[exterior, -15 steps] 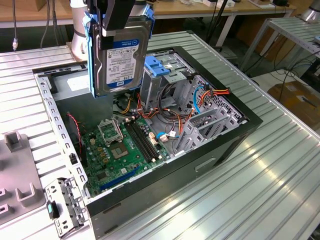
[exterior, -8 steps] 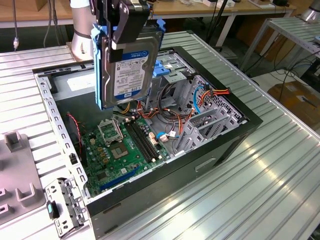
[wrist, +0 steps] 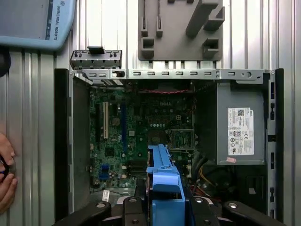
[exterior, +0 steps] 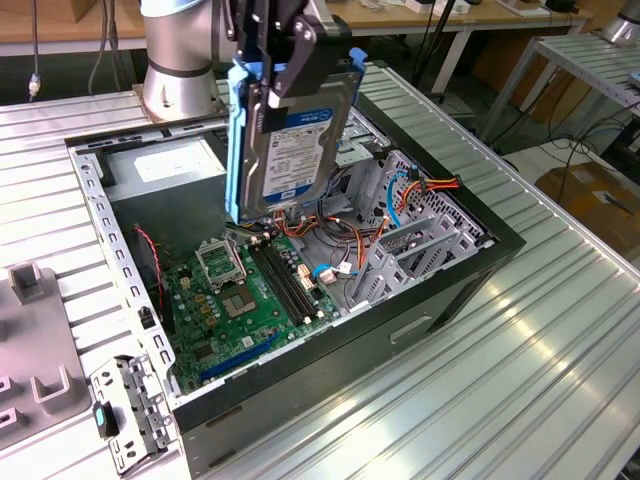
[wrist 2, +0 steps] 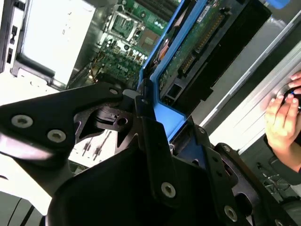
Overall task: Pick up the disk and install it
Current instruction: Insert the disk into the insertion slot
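Note:
The disk (exterior: 292, 140), a grey metal drive in a bright blue carrier frame, hangs upright on its edge above the middle of the open computer case (exterior: 470, 275). My gripper (exterior: 283, 55) is shut on its upper end, black fingers (exterior: 300, 62) clamped across the carrier. The disk's lower edge hovers well above the motherboard (exterior: 240, 295), apart from it. In the second wrist view the blue carrier (wrist 2: 164, 115) runs out from between the fingers (wrist 2: 146, 127), with the drive's circuit side (wrist 2: 197, 40) beyond. The first wrist view looks down along the carrier (wrist: 162, 176) into the case.
A power supply (wrist: 240, 127) fills one end of the case. Cables (exterior: 410, 195) and a metal cage (exterior: 400, 250) sit at the exterior view's right. A grey fixture (wrist: 181, 28) and loose bracket (exterior: 125, 410) lie outside. A person's hand (wrist 2: 282, 120) rests beside the case.

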`<action>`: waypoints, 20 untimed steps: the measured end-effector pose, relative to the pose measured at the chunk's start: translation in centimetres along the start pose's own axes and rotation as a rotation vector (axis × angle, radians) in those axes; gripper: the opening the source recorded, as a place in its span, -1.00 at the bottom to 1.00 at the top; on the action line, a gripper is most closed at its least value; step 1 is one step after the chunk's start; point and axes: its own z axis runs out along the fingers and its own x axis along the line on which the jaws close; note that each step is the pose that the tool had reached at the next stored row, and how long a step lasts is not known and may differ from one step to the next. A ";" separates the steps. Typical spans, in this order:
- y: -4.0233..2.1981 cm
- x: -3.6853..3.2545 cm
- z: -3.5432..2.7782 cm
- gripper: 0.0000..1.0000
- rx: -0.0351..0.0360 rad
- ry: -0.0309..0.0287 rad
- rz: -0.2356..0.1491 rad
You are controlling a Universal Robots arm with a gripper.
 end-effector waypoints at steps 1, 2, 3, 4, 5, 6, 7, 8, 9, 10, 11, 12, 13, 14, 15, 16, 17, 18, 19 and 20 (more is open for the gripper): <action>-0.76 0.09 0.06 -0.25 -0.0001 0.0010 0.000; -1.21 0.14 0.09 -0.25 -0.0001 0.0014 0.000; -1.95 0.23 0.15 -0.25 -0.0001 0.0020 0.000; -2.70 0.32 0.20 -0.25 -0.0001 0.0028 0.000; -3.32 0.40 0.22 -0.25 -0.0002 0.0036 0.000; -3.53 0.49 0.24 -0.25 -0.0001 0.0034 0.000; -3.59 0.61 0.24 -0.25 -0.0001 0.0034 0.000; -3.59 0.75 0.24 -0.25 -0.0001 0.0034 0.000; -3.59 0.89 0.24 -0.25 -0.0001 0.0034 0.000; -3.59 1.19 0.25 -0.25 -0.0001 0.0034 0.000; -3.60 1.64 0.25 -0.25 -0.0001 0.0034 0.000; -3.60 2.09 0.26 -0.25 -0.0001 0.0033 0.000; -3.60 2.38 0.26 -0.25 -0.0001 0.0035 0.000; -3.60 2.49 0.26 -0.25 -0.0001 0.0035 0.000; -3.60 2.53 0.27 -0.25 -0.0001 0.0034 0.000; -3.60 2.53 0.26 -0.25 -0.0001 0.0034 0.000; -3.61 2.54 0.26 -0.25 -0.0001 0.0034 0.000; -3.60 2.64 0.27 -0.25 -0.0001 0.0034 0.000; -3.60 2.73 0.27 -0.25 -0.0001 0.0034 0.000; -3.61 2.73 0.27 -0.25 -0.0001 0.0033 0.000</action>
